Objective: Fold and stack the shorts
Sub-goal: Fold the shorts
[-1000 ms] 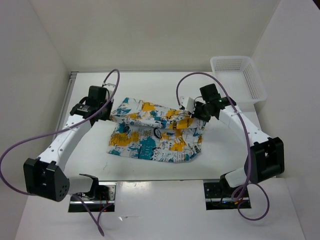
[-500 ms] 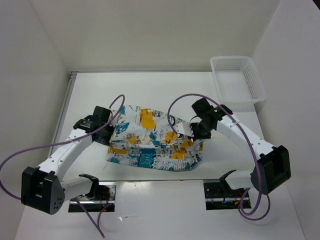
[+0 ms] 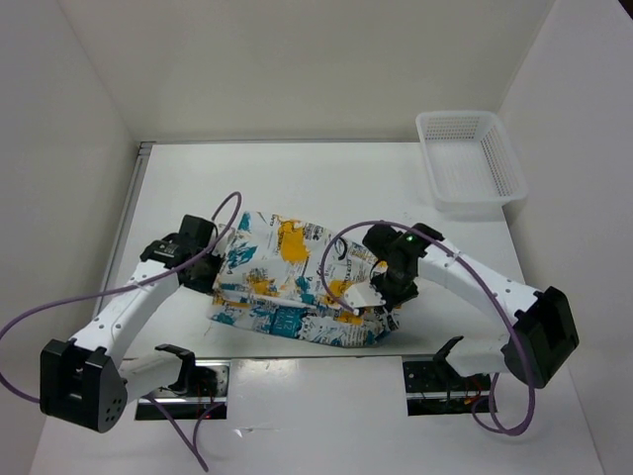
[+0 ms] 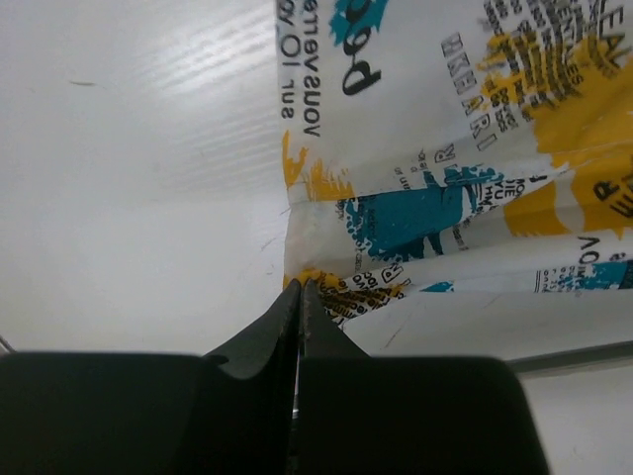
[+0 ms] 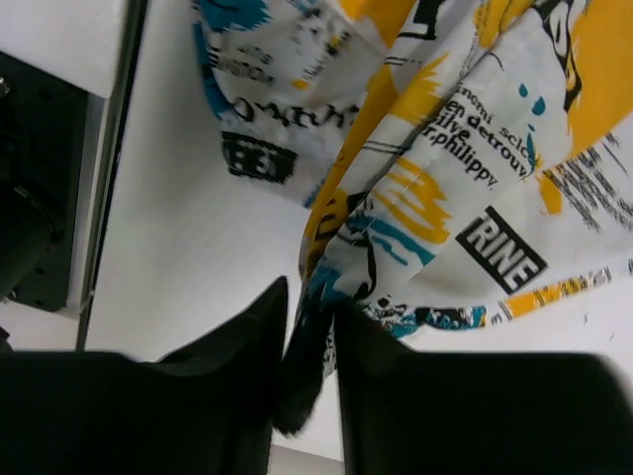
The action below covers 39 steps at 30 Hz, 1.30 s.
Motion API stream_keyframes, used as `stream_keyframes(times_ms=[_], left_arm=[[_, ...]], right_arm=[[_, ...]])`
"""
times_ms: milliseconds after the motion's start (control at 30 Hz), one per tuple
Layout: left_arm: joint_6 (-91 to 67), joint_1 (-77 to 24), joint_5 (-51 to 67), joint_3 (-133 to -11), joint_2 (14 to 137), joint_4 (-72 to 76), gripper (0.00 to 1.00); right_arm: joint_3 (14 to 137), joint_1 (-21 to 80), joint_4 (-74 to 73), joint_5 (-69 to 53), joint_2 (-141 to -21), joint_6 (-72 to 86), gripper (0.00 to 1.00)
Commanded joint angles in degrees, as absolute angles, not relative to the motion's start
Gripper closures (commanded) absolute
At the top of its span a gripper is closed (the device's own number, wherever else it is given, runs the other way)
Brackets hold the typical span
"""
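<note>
Left wrist view: the left tool [image 4: 300, 289] is closed to a thin line, its tips pinching a hem corner of the shorts [image 4: 445, 198] just above the smooth white counter [image 4: 138, 198]. Right wrist view: the right tool [image 5: 310, 309] is partly open around a bunched edge of cloth, which rises between its two dark fingers. Top external view: the tools sit at opposite ends of the garment, which lies mid-counter toward the near edge with one layer doubled over the rest — judged to be a fold under way. To do it well, both tools should probably travel together and level, keeping the held edge taut and straight, then lay it onto the lower hem before letting go; uneven pull would skew the crease. Fabric: thin, limp and matte, with a white ground printed in teal, orange-yellow and black lettering. A white mesh basket [image 3: 473, 201] — rigid plastic — stands well apart at the far right.
</note>
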State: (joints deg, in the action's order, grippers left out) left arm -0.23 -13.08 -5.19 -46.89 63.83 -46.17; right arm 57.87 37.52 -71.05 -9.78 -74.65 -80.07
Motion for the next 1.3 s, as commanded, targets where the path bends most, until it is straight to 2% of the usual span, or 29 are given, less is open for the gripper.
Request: stream_keyframes(times_ms=[0, 33, 133, 200, 333, 367, 433, 467, 600, 633, 700, 733, 833, 1033, 1267], left_arm=[[0.0, -14.94, -4.39, -43.78, 62.93, -49.31, 0.98], [0.0, -15.72, -4.39, -42.99, 62.93, -48.78, 0.93], [0.0, -15.73, -5.0, -40.35, 62.31, -46.68, 0.78], [0.0, -15.73, -6.84, -39.03, 61.79, -45.97, 0.7], [0.0, -13.54, -7.13, -43.14, 61.79, -45.97, 0.65], [0.0, -12.93, -6.6, -45.07, 63.09, -44.92, 0.61], [0.0, -11.69, -3.18, -51.46, 65.9, -41.41, 0.55], [0.0, -11.69, -1.86, -53.33, 67.14, -38.79, 0.51], [0.0, -13.17, 1.32, -58.01, 76.0, -34.37, 0.51], [0.0, -13.79, 1.32, -58.01, 77.16, -32.89, 0.51], [0.0, -16.5, 2.8, -56.17, 79.35, -31.56, 0.51], [0.0, -17.39, 3.6, -55.38, 79.89, -29.64, 0.49], [0.0, -18.54, 7.38, -52.74, 82.52, -27.69, 0.45], [0.0, -18.54, 1.24, -48.78, 89.82, -18.55, 0.44], [0.0, -18.54, -4.3, -50.1, 98.17, -11.27, 0.41]], right_arm=[[55.91, 42.6, -74.36, -9.57, -73.39, -80.69, 0.67], [55.9, 43.58, -73.66, -10.54, -73.39, -79.55, 0.58], [56.42, 44.21, -72.25, -13.7, -73.91, -78.76, 0.48], [59.13, 44.21, -71.63, -14.85, -73.92, -77.7, 0.48], [68.62, 44.21, -74.17, -22.31, -72.78, -73.14, 0.47], [72.91, 44.21, -72.18, -23.89, -72.77, -70.95, 0.47], [74.27, 43.69, -64.73, -25.92, -71.64, -59.41, 0.48], [73.48, 42.64, -55.99, -26.45, -71.63, -56.54, 0.48], [62.0, 36.57, -36.85, -20.24, -74.51, -44.66, 0.43], [60.14, 36.56, -34.48, -18.74, -75.23, -44.65, 0.46], [54.35, 38.56, -30.61, -15.14, -75.23, -44.39, 0.62], [52.92, 38.58, -28.85, -12.42, -75.76, -43.6, 0.75], [51.42, 38.58, -26.46, -10.82, -79.43, -42.37, 0.87], [52.47, 38.06, -23.83, -9.59, -91.38, -40.44, 0.89], [63.53, 32.17, -21.62, -4.05, -105.89, -39.37, 0.91]])
